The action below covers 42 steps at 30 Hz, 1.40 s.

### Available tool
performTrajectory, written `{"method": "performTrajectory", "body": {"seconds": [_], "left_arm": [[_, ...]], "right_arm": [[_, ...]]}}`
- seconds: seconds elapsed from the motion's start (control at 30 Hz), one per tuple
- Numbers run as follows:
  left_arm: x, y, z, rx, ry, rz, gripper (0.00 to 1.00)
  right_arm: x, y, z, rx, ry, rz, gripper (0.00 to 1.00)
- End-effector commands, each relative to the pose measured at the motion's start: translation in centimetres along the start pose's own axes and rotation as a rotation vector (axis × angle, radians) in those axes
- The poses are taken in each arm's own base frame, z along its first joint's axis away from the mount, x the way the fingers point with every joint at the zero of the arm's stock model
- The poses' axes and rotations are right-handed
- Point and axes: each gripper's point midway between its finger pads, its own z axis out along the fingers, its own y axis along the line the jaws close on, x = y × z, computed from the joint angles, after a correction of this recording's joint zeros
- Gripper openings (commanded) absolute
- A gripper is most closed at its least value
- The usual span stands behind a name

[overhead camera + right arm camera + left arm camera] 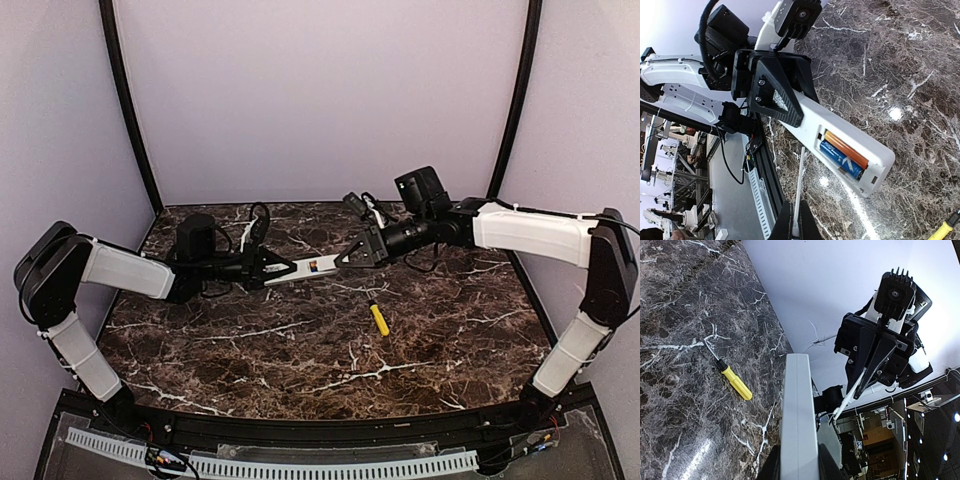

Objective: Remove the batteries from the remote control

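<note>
My left gripper (272, 270) is shut on one end of the white remote control (305, 268) and holds it above the table. In the right wrist view the remote control (840, 135) has its compartment open, with an orange battery and a blue battery (844, 152) lying side by side inside. My right gripper (352, 257) is shut on the thin flat white lid (800, 185), seen edge-on just beside the remote's free end. In the left wrist view the remote (799, 410) runs up from my left gripper (799, 462), and the lid (850, 396) hangs from the right gripper.
A yellow stick tool with a black tip (380, 319) lies on the dark marble table (300, 350), near and to the right of the remote; it also shows in the left wrist view (735, 382). Cables lie at the front edge of the table (255, 225).
</note>
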Motion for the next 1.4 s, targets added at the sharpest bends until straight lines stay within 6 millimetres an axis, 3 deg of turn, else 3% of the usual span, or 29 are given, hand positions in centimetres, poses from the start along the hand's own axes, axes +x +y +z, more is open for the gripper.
{"method": "performTrajectory", "body": {"seconds": [0.0, 0.2, 0.63, 0.83, 1.07, 1.37], "left_arm": [[-0.4, -0.9, 0.1, 0.031, -0.002, 0.050, 0.00], [0.3, -0.7, -0.3, 0.010, 0.003, 0.048, 0.00], [3.5, 2.9, -1.0, -0.082, 0.052, -0.009, 0.00], [4.7, 4.3, -1.1, -0.108, 0.079, -0.040, 0.00], [5.9, 6.1, -1.0, -0.154, 0.118, -0.063, 0.00], [6.9, 7.4, -1.1, -0.193, 0.143, -0.078, 0.00]], "right_arm": [[0.0, 1.7, -1.2, -0.047, -0.019, -0.050, 0.00], [-0.2, -0.6, -4.3, 0.081, -0.073, -0.027, 0.00], [2.6, -12.7, -10.7, 0.811, 0.007, 0.029, 0.00], [4.3, -17.0, -13.5, 1.089, 0.113, 0.049, 0.00], [7.3, -21.1, -15.2, 1.312, 0.309, 0.072, 0.00], [10.0, -24.1, -15.4, 1.435, 0.502, 0.080, 0.00]]}}
